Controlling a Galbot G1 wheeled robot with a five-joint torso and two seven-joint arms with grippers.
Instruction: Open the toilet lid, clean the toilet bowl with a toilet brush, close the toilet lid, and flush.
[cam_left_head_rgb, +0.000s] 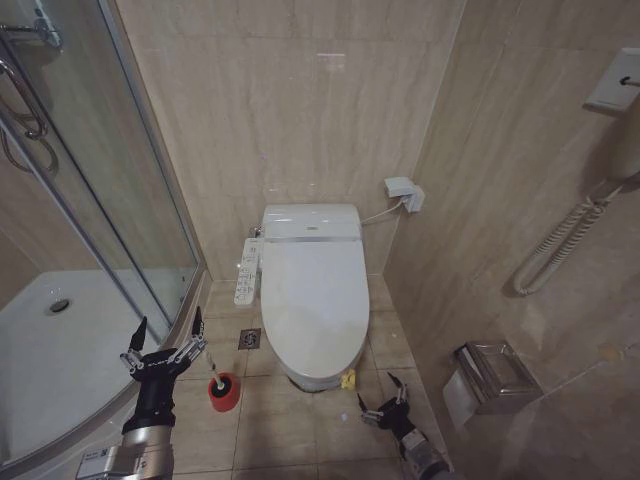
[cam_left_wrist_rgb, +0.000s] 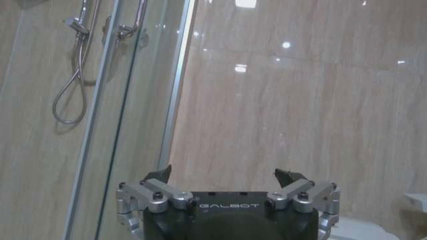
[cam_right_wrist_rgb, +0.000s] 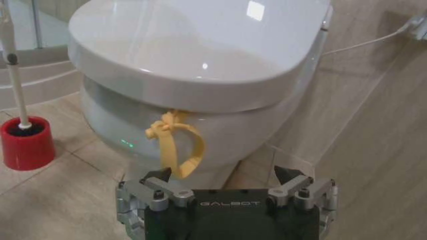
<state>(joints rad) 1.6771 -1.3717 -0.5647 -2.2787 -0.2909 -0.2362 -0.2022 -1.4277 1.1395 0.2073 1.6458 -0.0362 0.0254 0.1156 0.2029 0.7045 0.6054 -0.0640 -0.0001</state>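
Note:
The toilet lid (cam_left_head_rgb: 312, 285) (cam_right_wrist_rgb: 193, 45) lies shut on the toilet bowl (cam_right_wrist_rgb: 120, 120). A yellow strap (cam_left_head_rgb: 347, 379) (cam_right_wrist_rgb: 175, 145) hangs in a loop from the lid's front edge. My right gripper (cam_left_head_rgb: 384, 404) (cam_right_wrist_rgb: 223, 176) is low near the floor, just in front of the strap, open and holding nothing. The toilet brush (cam_left_head_rgb: 216, 377) (cam_right_wrist_rgb: 13, 75) stands in its red holder (cam_left_head_rgb: 224, 392) (cam_right_wrist_rgb: 25, 144) on the floor to the left of the bowl. My left gripper (cam_left_head_rgb: 165, 340) (cam_left_wrist_rgb: 227, 175) hovers open above and left of the brush, pointing at the wall.
A white button panel (cam_left_head_rgb: 247, 270) sticks out on the bowl's left side. The curved shower tray (cam_left_head_rgb: 60, 350) and its glass door (cam_left_wrist_rgb: 127, 100) close off the left. A floor drain (cam_left_head_rgb: 249, 339) lies beside the bowl. A paper holder (cam_left_head_rgb: 490, 375) hangs on the right wall.

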